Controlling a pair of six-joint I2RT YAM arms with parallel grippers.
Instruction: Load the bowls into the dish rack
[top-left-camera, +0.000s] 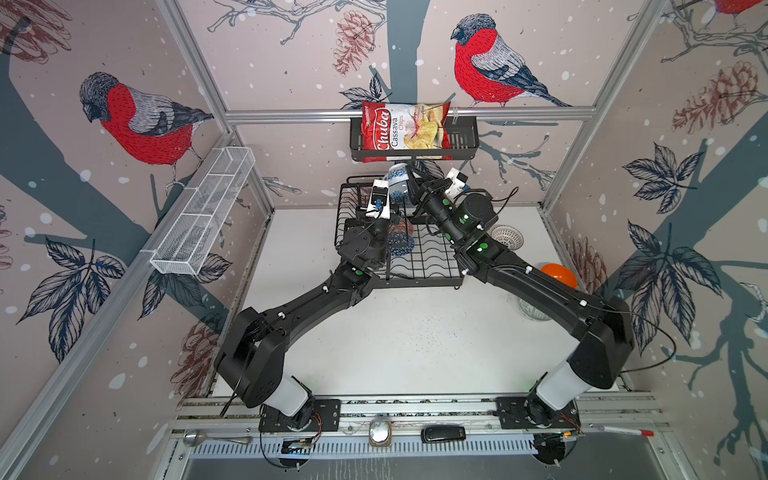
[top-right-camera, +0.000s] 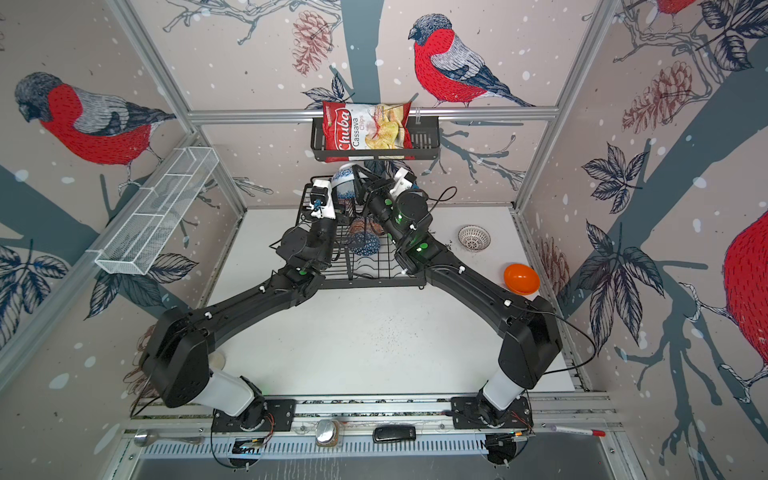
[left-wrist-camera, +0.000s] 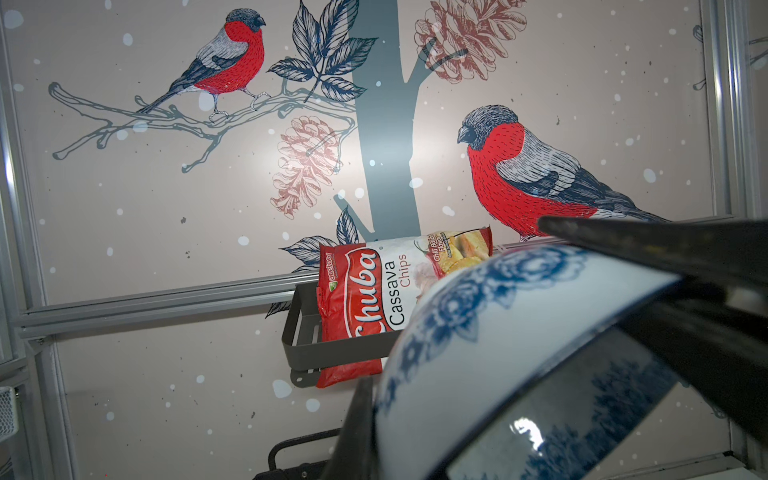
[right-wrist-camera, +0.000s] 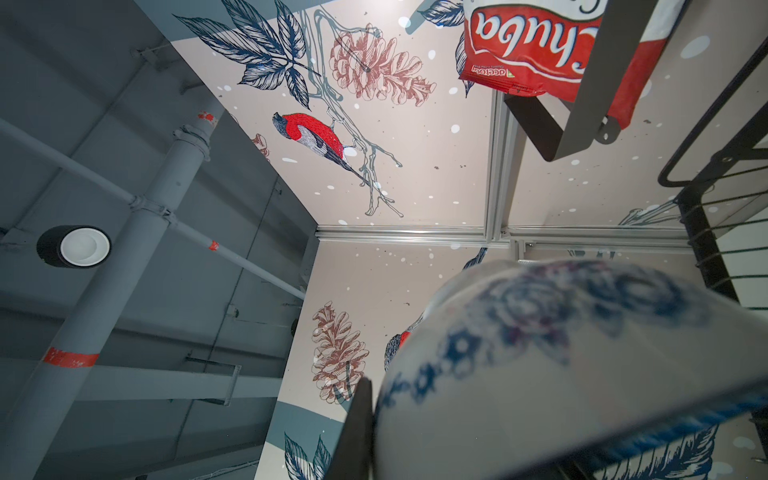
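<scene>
Floral bowl (left-wrist-camera: 519, 316): tilted, held over dish rack (top-left-camera: 419, 257) far end
Left gripper (left-wrist-camera: 519, 386): clamped on bowl rim
Right gripper (top-left-camera: 411, 183): clamped on same bowl

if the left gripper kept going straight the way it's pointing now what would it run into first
The left gripper is shut on the blue-white floral bowl, which leads. Beyond it, the black basket holding the chips bag looks first in line, though depth is unclear.

The left hand (top-left-camera: 391, 195) and right hand (top-left-camera: 412, 183) meet at the blue-white floral bowl (top-left-camera: 395, 176) above the black wire dish rack (top-left-camera: 432, 257).
</scene>
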